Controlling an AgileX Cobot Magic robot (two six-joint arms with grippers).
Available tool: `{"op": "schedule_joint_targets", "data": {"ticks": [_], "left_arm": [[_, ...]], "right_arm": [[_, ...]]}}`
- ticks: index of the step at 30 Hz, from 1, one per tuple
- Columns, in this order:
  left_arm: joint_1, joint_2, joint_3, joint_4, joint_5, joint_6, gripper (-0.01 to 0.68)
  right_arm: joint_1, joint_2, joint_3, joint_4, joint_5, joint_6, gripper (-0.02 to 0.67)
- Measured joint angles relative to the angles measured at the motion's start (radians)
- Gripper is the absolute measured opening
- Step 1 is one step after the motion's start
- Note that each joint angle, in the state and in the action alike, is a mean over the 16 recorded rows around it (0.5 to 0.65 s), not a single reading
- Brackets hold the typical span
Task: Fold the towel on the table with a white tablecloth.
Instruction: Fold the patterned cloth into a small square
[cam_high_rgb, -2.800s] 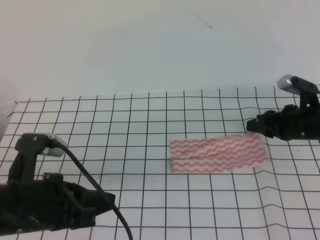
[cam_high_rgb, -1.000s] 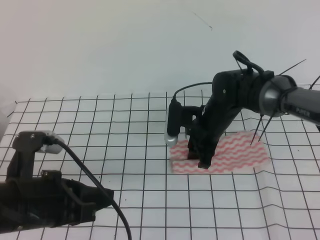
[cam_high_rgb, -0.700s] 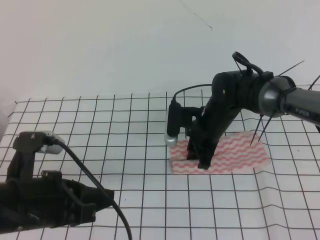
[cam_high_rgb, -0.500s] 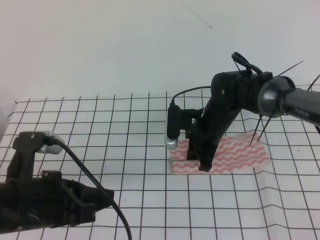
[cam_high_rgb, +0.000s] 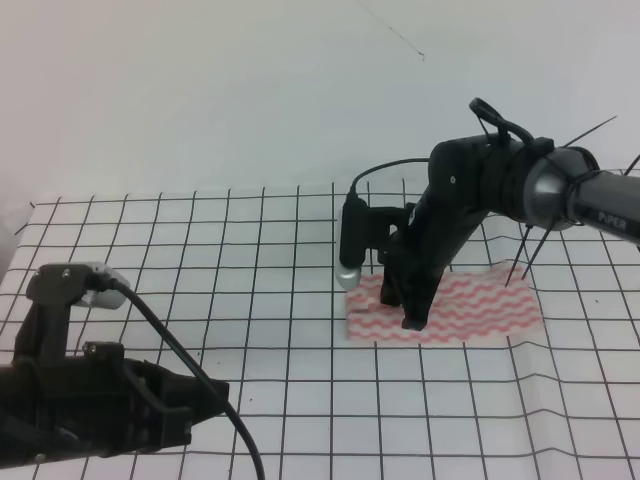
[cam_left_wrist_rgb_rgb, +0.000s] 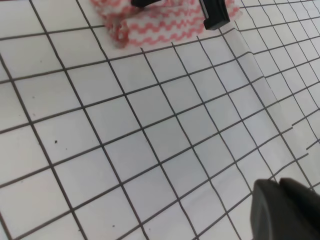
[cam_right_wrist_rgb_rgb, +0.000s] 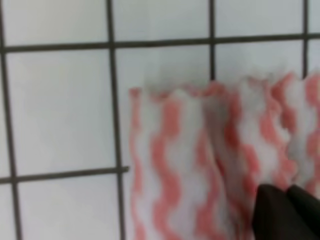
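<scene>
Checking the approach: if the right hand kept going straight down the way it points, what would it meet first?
Probably the towel: the right hand points down at its left part, with the tablecloth beneath. Contact can't be judged.

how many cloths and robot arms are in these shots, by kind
striped towel: 1
grid tablecloth: 1
robot arms: 2, the left arm and the right arm
total: 4

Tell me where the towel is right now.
In the high view the towel lies flat on the tablecloth, right of centre, with the right gripper down on its left half.
</scene>
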Motion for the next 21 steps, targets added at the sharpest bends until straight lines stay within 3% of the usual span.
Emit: {"op": "schedule_joint_targets", "data": {"ticks": [14, 21], "left_arm": [[0.000, -0.001, 0.000, 0.000, 0.006, 0.002, -0.002], [0.000, -0.002, 0.000, 0.000, 0.015, 0.004, -0.002]], "right_arm": [[-0.002, 0.014, 0.000, -0.015, -0.111, 0.024, 0.004], [-0.002, 0.019, 0.000, -0.052, -0.136, 0.084, 0.068]]}}
